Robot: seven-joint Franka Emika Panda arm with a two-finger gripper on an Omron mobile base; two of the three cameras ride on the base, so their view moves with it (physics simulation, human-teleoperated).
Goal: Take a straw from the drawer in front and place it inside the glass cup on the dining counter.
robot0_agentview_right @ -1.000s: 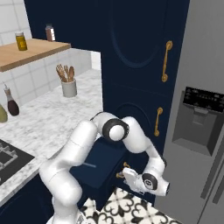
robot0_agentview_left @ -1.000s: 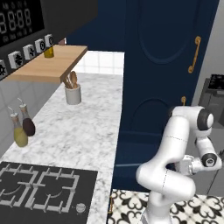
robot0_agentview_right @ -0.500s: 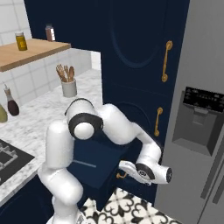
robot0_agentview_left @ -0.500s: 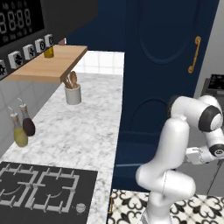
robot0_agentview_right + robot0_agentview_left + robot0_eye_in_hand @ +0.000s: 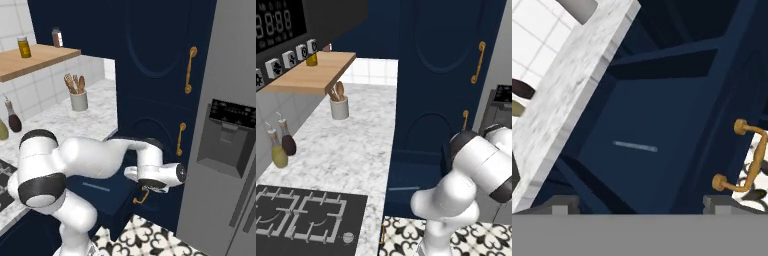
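Note:
The dark navy drawer point(image 5: 102, 196) below the marble worktop stands pulled out, its gold handle point(image 5: 141, 197) on the front. A thin pale straw point(image 5: 635, 146) lies on the drawer's floor; the same straw point(image 5: 94, 186) point(image 5: 404, 188) appears as a short light line in both base views. My gripper point(image 5: 639, 207) hangs above the drawer's front edge, looking down into it, jaws wide open with nothing between them. The hand point(image 5: 156, 175) sits just above the handle. The glass cup and the dining counter are out of view.
A marble worktop point(image 5: 351, 150) runs on the left with a black gas hob point(image 5: 301, 215), two bottles point(image 5: 283, 145) and a utensil crock point(image 5: 339, 106). Tall navy cabinet doors point(image 5: 160, 75) rise behind the drawer; a grey fridge point(image 5: 225, 150) stands at the right.
The arm has folded, with the elbow swinging down and out to the side. The hand has risen from beside the drawer handle to just above the drawer front, and the jaws have spread slightly wider.

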